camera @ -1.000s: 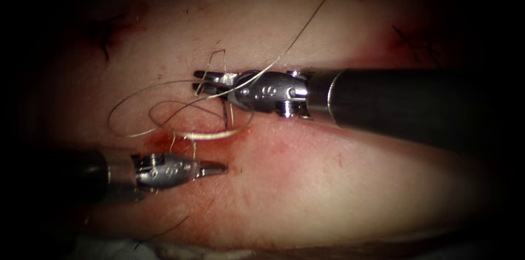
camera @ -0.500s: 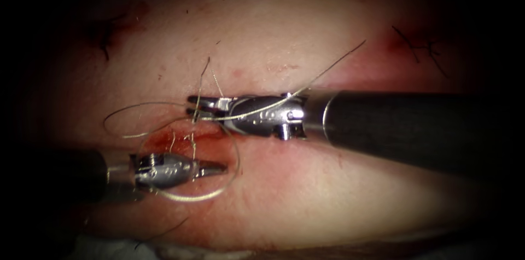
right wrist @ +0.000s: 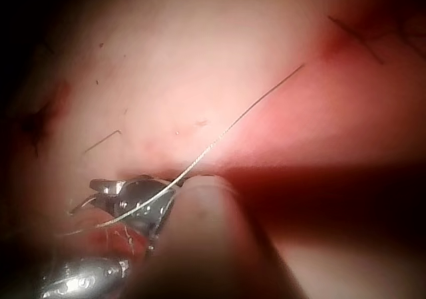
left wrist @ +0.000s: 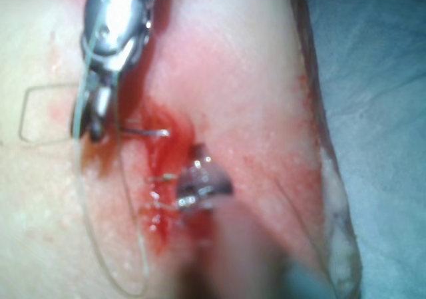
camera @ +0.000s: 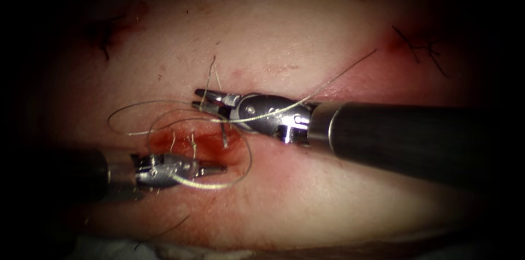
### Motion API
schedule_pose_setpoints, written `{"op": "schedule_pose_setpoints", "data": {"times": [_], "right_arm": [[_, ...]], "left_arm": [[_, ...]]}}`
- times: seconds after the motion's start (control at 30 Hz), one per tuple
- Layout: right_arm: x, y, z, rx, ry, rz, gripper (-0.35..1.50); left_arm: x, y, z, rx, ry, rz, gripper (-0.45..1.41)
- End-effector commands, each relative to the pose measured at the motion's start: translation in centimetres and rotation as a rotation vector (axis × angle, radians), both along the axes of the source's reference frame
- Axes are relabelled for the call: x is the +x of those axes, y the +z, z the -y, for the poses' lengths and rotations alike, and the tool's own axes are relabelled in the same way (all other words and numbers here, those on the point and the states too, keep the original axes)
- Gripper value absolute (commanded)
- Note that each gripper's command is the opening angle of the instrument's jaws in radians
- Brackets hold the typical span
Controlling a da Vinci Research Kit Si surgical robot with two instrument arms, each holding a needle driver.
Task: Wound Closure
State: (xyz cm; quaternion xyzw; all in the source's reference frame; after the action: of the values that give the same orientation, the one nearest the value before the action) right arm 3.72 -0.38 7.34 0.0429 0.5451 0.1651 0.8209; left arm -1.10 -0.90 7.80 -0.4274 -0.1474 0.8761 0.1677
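The cut (camera: 191, 142) lies wet with red fluid in the pale tissue (camera: 306, 183). My right tool's jaws (camera: 201, 99) stand slightly open just above the cut, and a bent loop of thread rises from them. Pale thread (camera: 328, 79) crosses this tool's wrist and curls into a loop (camera: 219, 185) round my left tool's jaws (camera: 217, 170). Those jaws are shut just below the cut; I cannot tell whether they grip thread. A short dark stub (camera: 225, 139) stands in the cut; I cannot tell whether it is the needle. The left wrist view shows both tools, right (left wrist: 96, 116) and left (left wrist: 200, 179).
Dark older stitches sit at the upper left (camera: 104, 35) and upper right (camera: 421, 46) of the tissue. White cloth (camera: 164, 250) lines the near edge. A blue drape (left wrist: 379, 79) lies beyond the tissue's edge. The thick right shaft (camera: 410, 134) crosses the tissue's right half.
My right tool dropped towards the cut, then eased back a little. The thread loop swung from above my left tool to around and below it. The left tool stayed put.
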Motion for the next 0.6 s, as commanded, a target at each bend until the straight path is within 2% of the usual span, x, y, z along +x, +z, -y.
{"op": "schedule_pose_setpoints", "data": {"times": [0.03,0.6], "right_arm": [[0.05,0.09,0.09,0.013,-0.007,0.006,-0.35],[0.07,0.03,0.05,0.288,0.105,0.003,-0.35]], "left_arm": [[-0.06,0.06,0.06,0.004,0.000,0.001,-0.45],[-0.10,0.15,0.08,-0.001,0.003,-0.010,-0.45]]}}
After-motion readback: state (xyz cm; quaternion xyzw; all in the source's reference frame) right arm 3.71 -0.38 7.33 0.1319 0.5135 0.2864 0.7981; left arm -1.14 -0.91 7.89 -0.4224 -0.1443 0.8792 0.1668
